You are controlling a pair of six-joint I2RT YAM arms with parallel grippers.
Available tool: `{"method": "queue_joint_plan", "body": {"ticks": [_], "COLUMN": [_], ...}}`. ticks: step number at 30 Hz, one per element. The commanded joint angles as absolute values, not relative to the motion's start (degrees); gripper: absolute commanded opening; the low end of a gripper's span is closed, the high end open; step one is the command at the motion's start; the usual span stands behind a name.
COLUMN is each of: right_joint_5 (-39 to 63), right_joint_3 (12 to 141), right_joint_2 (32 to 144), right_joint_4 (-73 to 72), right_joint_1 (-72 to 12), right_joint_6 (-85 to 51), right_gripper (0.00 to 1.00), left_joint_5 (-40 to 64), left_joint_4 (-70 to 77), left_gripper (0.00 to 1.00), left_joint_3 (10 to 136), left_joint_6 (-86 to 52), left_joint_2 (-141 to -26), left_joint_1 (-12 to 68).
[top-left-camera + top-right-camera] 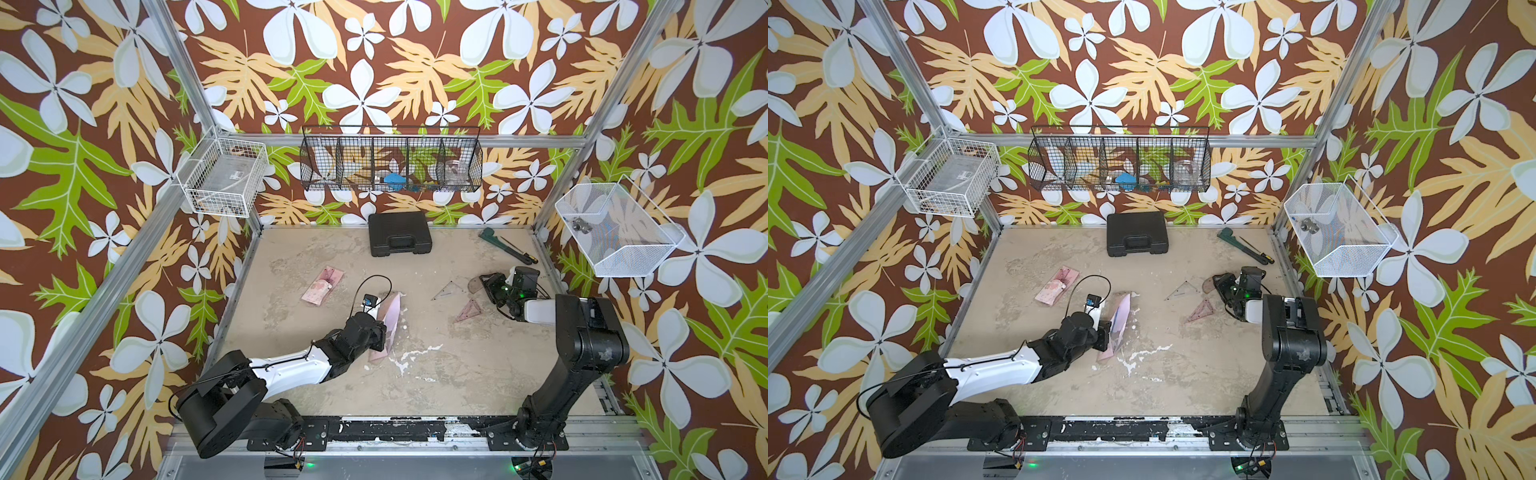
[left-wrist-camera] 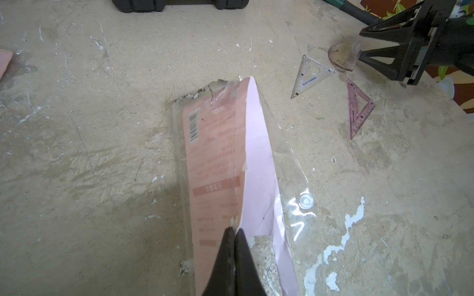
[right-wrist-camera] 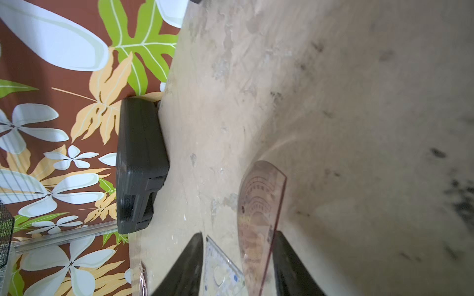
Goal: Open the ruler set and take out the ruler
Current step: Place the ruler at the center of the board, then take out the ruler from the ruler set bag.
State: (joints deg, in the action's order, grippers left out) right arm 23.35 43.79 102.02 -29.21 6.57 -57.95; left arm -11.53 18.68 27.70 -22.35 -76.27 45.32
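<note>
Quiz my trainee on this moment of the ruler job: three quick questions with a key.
1. True or false: the left claw is shut on the ruler set pouch.
2. Which thing lies nearest the open right claw? A black case; B protractor; C wrench.
3. How many triangles lie loose on the table?
Key: 1 true. 2 B. 3 two: clear triangle, pink triangle.

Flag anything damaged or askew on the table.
The pouch stands tilted on edge, pinched by the left tool, and its free end is torn ragged. The table has white chipped patches beside it.
</note>
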Motion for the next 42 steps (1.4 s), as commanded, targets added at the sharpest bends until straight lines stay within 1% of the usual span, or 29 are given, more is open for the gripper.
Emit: {"method": "queue_joint_plan", "body": {"ticks": [1,3,5,7,8,10,11,13,15,18,20,21,26,30,38,42], "right_joint_5": [18.4,16.4,16.7,19.9,22.2,29.1,31.9,33.6,32.9,33.6,32.6,31.3,30.0,29.9,31.7,33.7], "right_joint_3": [43.1,41.7,39.9,39.1,38.3,35.6,35.4,38.2,42.3,43.4,43.7,44.9,49.7,53.2,55.0,55.2], "right_joint_2": [96.0,90.6,85.2,81.2,79.0,75.5,74.3,74.4,77.2,81.0,82.8,84.3,91.9,97.4,102.3,104.0], "right_joint_4": [-22.2,-18.3,-17.4,-16.3,-16.3,-22.9,-24.2,-19.2,-10.7,-11.7,-13.9,-12.7,-9.4,-6.3,-7.6,-10.7], "right_joint_1": [6.4,6.3,5.4,4.5,3.6,-0.3,-3.8,-12.1,-19.8,-28.4,-32.5,-34.0,-37.4,-37.9,-38.0,-38.0], "right_joint_6": [-54.8,-53.6,-52.4,-51.6,-51.1,-49.0,-46.7,-39.9,-35.4,-35.0,-35.5,-35.3,-33.9,-32.4,-32.8,-33.7], "right_gripper": [0.5,0.51,0.5,0.5,0.48,0.42,0.4,0.38,0.33,0.25,0.2,0.18,0.16,0.15,0.15,0.18], "left_joint_5": [-11.4,-11.3,-10.8,-10.3,-10.1,-9.5,-9.5,-9.5,-9.6,-9.6,-9.5,-9.4,-9.7,-10.1,-11.1,-10.0], "left_joint_4": [19.3,19.4,19.8,20.4,20.5,21.0,21.2,21.4,21.6,21.8,21.5,21.6,21.7,21.7,22.2,23.4], "left_gripper": [0.0,0.0,0.0,0.0,0.0,0.0,0.0,0.0,0.0,0.0,0.0,0.0,0.0,0.0,0.0,0.0], "left_joint_3": [27.7,27.5,27.3,27.2,27.2,27.2,27.2,27.2,27.2,27.3,27.5,27.5,27.3,27.3,27.5,27.3], "left_joint_6": [-21.7,-21.9,-22.0,-22.1,-22.1,-21.8,-21.6,-21.3,-21.0,-21.1,-21.1,-21.2,-20.9,-21.1,-20.8,-20.4], "left_joint_2": [-75.7,-75.9,-76.1,-76.3,-76.3,-76.3,-76.3,-76.5,-76.6,-77.0,-77.1,-77.0,-77.0,-76.4,-75.5,-75.3], "left_joint_1": [45.3,45.4,45.4,45.4,45.4,45.4,45.4,45.3,45.3,45.4,45.4,45.3,45.3,45.4,45.3,45.4]}}
